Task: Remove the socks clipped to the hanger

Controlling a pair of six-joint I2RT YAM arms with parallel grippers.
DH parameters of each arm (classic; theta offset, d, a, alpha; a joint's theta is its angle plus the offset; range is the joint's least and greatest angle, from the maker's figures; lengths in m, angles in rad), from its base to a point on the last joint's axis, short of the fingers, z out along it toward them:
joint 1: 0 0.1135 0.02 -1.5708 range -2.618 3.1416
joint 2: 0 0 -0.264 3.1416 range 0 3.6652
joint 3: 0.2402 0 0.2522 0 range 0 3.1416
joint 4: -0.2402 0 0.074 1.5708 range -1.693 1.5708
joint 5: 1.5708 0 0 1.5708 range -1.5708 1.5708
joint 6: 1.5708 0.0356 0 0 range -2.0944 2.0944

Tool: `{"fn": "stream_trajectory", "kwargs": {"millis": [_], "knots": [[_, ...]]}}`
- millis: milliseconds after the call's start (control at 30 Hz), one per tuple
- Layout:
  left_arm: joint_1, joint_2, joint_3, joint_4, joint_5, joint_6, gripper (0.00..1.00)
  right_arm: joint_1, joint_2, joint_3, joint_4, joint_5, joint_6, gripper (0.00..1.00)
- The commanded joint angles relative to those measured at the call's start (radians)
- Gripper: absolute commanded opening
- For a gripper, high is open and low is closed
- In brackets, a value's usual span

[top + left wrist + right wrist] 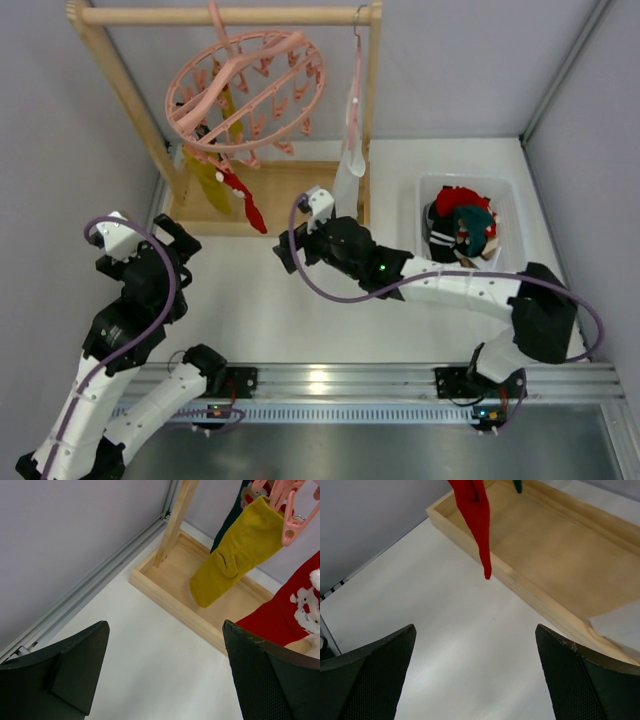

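Four socks (pixel 235 550) are countable under the hanger (pixel 250 36), the teal one mostly hidden. Yellow hangs ahead of the spread, empty left gripper (pixel 165 645), red ahead of the equally spread right gripper (pixel 475 645).

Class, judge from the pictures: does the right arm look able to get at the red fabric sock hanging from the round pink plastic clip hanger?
Probably yes. The right gripper is open and the red fabric sock dangles just ahead of it, with nothing visible between them.

hanger (pixel 318 85): pink | socks (pixel 235 550): two mustard, red white-marked, dark teal
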Motion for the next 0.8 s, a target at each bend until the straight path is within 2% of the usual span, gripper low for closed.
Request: {"fn": "stream_trajectory", "kwargs": {"millis": [0,233,567,767], "knots": [[0.005,0.015,-0.022,0.04,-0.023,-0.002,0.98,0.006,0.141,0.17,0.117,-0.006,-0.042,0.96],[0.016,0.029,-0.025,0.049,0.008,0.006,0.98,0.008,0.365,0.413,0.085,-0.106,-0.041,0.91],[0.045,0.032,-0.033,0.073,0.049,0.02,0.98,0.008,0.531,0.581,0.079,-0.124,-0.009,0.9],[0.069,0.035,-0.038,0.084,0.083,0.026,0.98,0.008,0.639,0.674,0.086,-0.096,-0.027,0.85]]}}
